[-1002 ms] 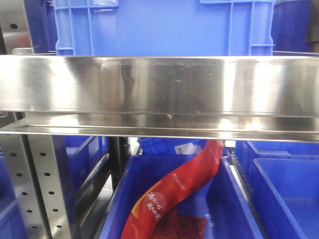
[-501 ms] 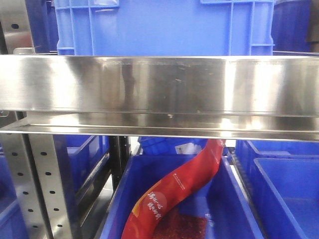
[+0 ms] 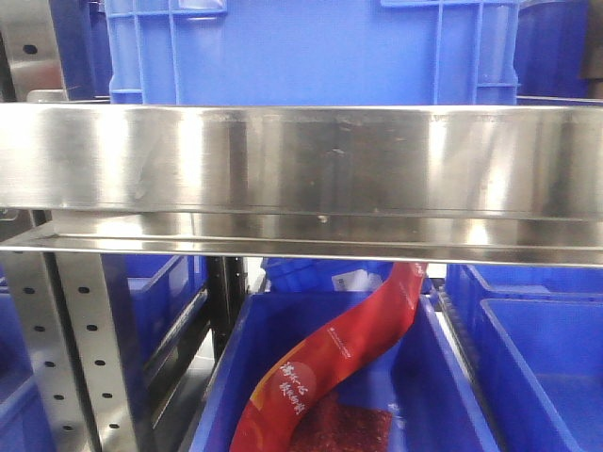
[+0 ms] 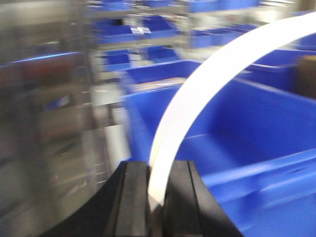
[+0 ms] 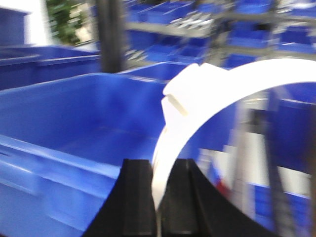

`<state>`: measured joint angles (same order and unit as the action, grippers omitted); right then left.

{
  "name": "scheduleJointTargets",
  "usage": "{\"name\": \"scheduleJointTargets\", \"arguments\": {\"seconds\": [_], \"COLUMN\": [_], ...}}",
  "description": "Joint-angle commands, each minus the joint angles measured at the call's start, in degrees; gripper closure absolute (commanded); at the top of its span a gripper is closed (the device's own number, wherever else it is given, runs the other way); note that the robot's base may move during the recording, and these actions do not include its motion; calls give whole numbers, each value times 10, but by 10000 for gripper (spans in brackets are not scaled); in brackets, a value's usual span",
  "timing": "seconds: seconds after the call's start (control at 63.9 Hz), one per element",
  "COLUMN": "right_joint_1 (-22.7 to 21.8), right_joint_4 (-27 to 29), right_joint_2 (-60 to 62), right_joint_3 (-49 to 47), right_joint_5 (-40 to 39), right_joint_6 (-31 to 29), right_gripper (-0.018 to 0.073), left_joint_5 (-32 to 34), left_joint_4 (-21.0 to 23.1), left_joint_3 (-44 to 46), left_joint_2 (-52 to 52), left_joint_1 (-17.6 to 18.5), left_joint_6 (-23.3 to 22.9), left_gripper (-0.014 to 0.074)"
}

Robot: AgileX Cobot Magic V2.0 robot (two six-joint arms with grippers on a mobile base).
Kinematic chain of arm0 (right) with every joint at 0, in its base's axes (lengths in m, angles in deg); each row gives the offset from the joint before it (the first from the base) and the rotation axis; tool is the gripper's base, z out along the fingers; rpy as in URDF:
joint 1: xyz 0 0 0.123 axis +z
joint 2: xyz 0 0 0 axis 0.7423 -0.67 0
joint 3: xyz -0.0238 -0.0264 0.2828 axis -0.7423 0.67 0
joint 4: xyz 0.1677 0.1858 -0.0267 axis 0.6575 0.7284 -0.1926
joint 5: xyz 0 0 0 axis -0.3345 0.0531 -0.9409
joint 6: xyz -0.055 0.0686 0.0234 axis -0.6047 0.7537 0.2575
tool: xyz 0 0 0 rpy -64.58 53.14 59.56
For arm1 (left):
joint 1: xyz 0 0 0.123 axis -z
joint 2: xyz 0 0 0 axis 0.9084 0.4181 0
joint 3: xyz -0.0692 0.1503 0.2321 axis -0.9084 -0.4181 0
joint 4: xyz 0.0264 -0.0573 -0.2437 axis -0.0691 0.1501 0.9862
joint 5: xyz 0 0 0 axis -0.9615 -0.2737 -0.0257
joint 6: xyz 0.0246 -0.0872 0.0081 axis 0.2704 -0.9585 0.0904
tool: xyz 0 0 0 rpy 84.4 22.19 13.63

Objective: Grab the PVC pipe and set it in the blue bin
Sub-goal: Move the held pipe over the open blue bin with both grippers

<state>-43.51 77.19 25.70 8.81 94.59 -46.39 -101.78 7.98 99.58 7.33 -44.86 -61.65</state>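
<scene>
The PVC pipe [image 4: 197, 94] is a white length bent into an arc. The left fingers [image 4: 133, 197] are pressed against its end, one on each side. From there it rises and sweeps away to their right. In the right wrist view the PVC pipe [image 5: 175, 128] is pinched the same way by the right fingers [image 5: 136, 197]. It climbs between them, past a stepped joint [image 5: 180, 96], then curves off to their right. I cannot tell whether both pairs hold one piece or two.

A blue bin [image 4: 232, 123] lies open beyond the left fingers and to their right, and the arc hangs above it. Another blue tub [image 5: 74, 113] sits beyond the right fingers and to their left.

The bend is the main worry. A pipe held curved is likely sprung, so if one pair of fingers lets go first, the freed end could whip out past the rim. Each pinch is narrow and close to the end, so the pipe may pivot or slip. The joint could catch on a rim or pull apart.

Blurred grey metal [image 4: 44, 123] stands just left of the left fingers, and the arc could snag on it. Many bins here are blue, so a drop into the wrong one is possible. The front view shows only the steel shelf [image 3: 301, 160], blue bins and a red packet [image 3: 349, 348], neither arm nor pipe.
</scene>
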Motion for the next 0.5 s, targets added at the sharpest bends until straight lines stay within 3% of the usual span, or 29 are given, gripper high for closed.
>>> {"name": "scheduleJointTargets", "arguments": {"seconds": [0.0, 0.204, 0.485], "right_joint_1": [35, 78, 79], "right_joint_4": [-5, -5, -5], "right_joint_2": [-59, -182, -316], "right_joint_3": [-43, -168, -279], "right_joint_5": [-23, -23, -18], "right_joint_6": [-5, -5, -5], "right_gripper": [727, 727, 727], "left_joint_5": [31, 48, 52], "left_joint_4": [-2, 4, 10], "left_joint_3": [50, 177, 279], "left_joint_2": [65, 203, 345], "left_joint_1": [34, 37, 36], "left_joint_6": [0, 0, -1], "left_gripper": [707, 707, 707]}}
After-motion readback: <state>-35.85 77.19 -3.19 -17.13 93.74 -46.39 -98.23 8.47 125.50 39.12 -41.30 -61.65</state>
